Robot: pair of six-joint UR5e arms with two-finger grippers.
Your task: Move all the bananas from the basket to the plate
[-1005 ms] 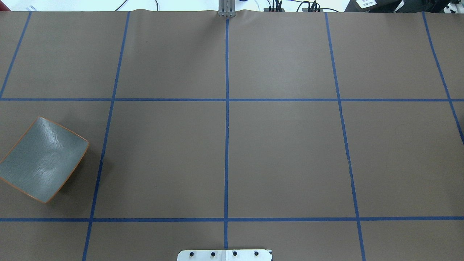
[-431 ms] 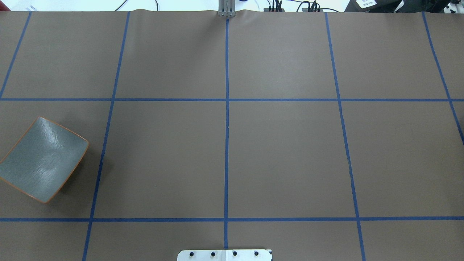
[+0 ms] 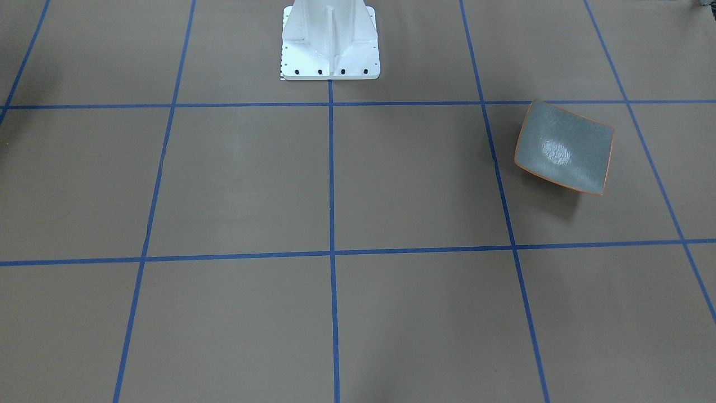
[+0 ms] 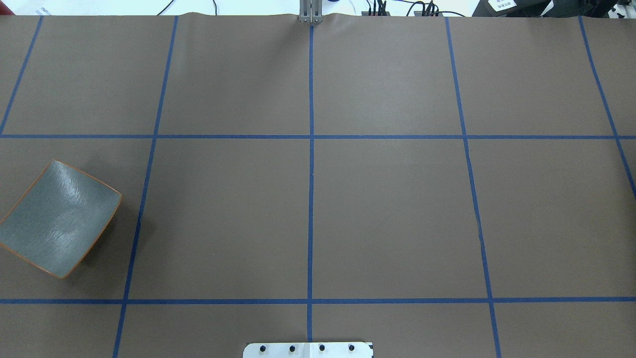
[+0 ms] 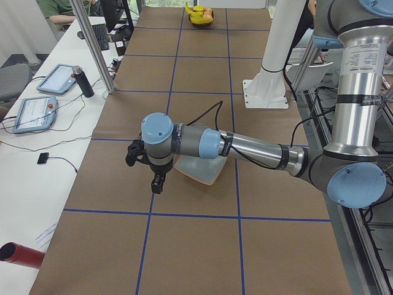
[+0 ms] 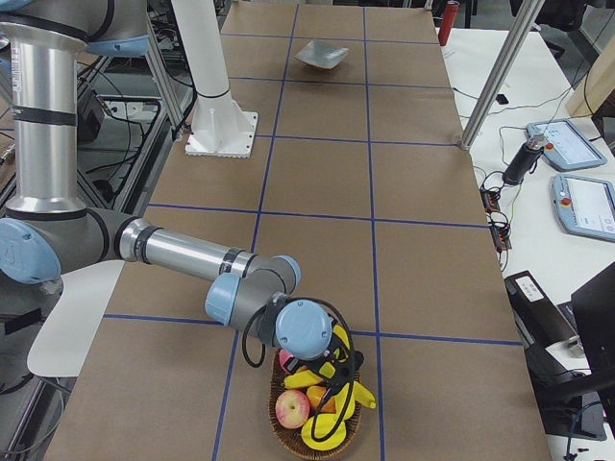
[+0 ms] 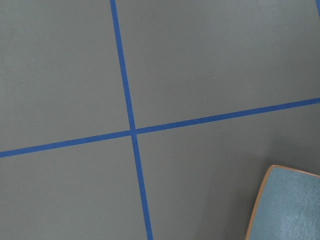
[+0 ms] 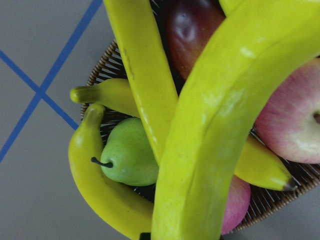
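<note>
Change: none; plate (image 4: 59,219) unmoved overhead.
Right gripper (image 6: 336,389): over basket (image 8: 106,67), bananas (image 8: 220,130) directly beneath, holding a banana; partly open.
Left gripper (image 5: 157,184): plate just beside, probably waiting clear; opening indiscernible.

No text, number or brand can be read anywhere. A white label (image 4: 502,4) on a dark box past the far right edge of the brown paper-covered table (image 4: 387,199) carries dark print too small to make out. The silver upright tube of the left arm (image 5: 358,58) bears a few lines of small dark print, blurred beyond reading. 2 grey-blue handheld touch-screen tablets (image 5: 55,78) lie on the white bench beside the table, and their screens show no legible characters. A white paper slip (image 5: 46,233) on that bench has marks too faint to tell.
</note>
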